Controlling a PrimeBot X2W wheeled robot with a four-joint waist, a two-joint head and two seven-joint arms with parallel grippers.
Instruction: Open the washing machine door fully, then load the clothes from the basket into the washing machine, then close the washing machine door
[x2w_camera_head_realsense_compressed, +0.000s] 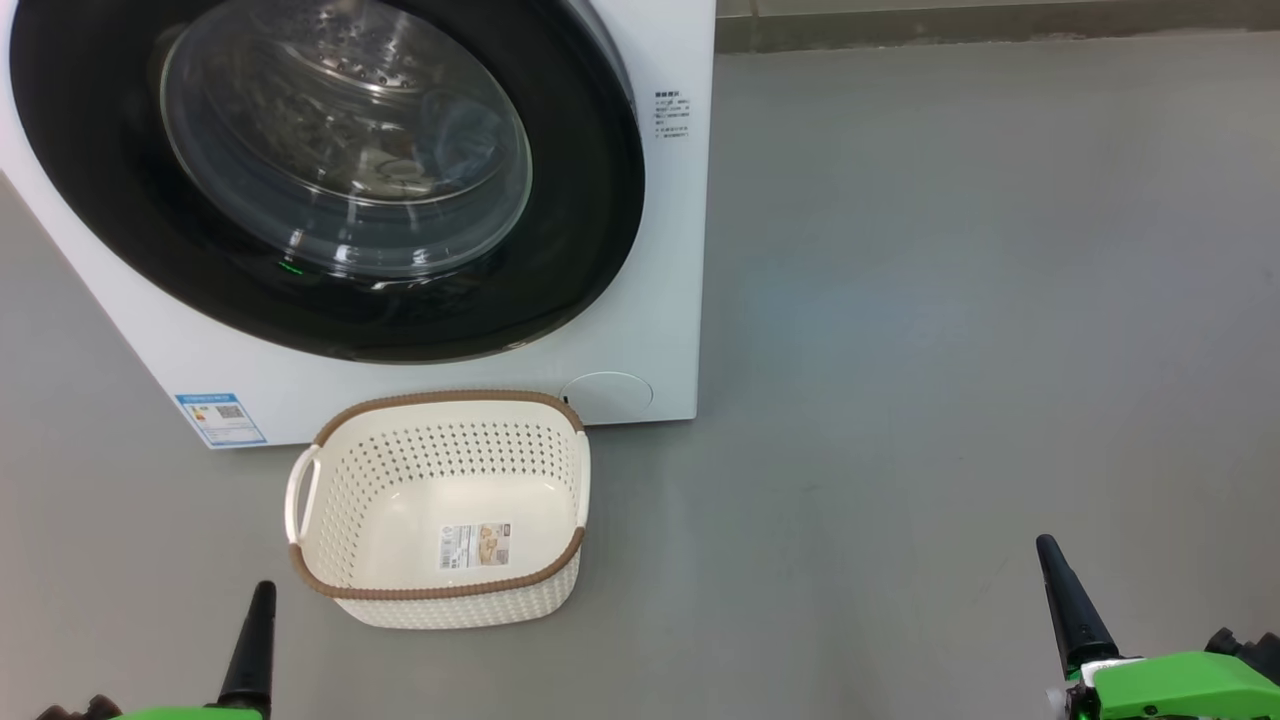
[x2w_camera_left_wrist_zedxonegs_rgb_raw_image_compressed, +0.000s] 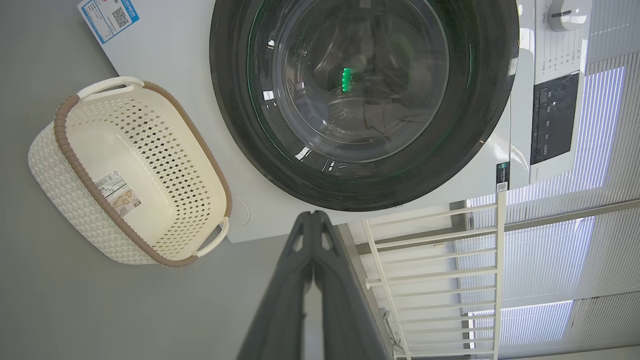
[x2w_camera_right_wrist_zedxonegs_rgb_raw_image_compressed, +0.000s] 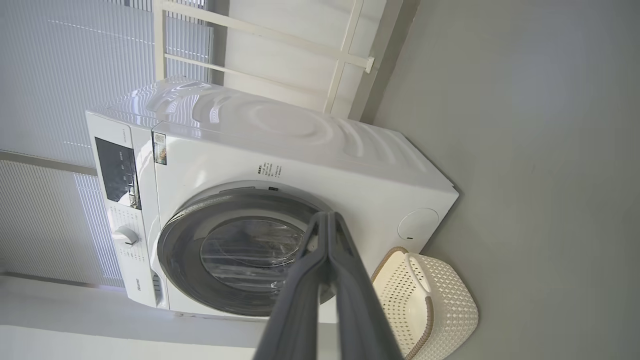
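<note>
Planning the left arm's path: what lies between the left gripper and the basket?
Only bare grey floor. In the head view the left gripper is close to the near left corner of the basket, not touching it.

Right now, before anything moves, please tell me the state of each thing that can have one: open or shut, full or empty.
washing machine door: shut.
basket: upright on the floor, empty except for its label sticker.
clothes: something blue seems to lie inside the drum, seen through the door.
left gripper: shut, holding nothing.
right gripper: shut, holding nothing.
</note>
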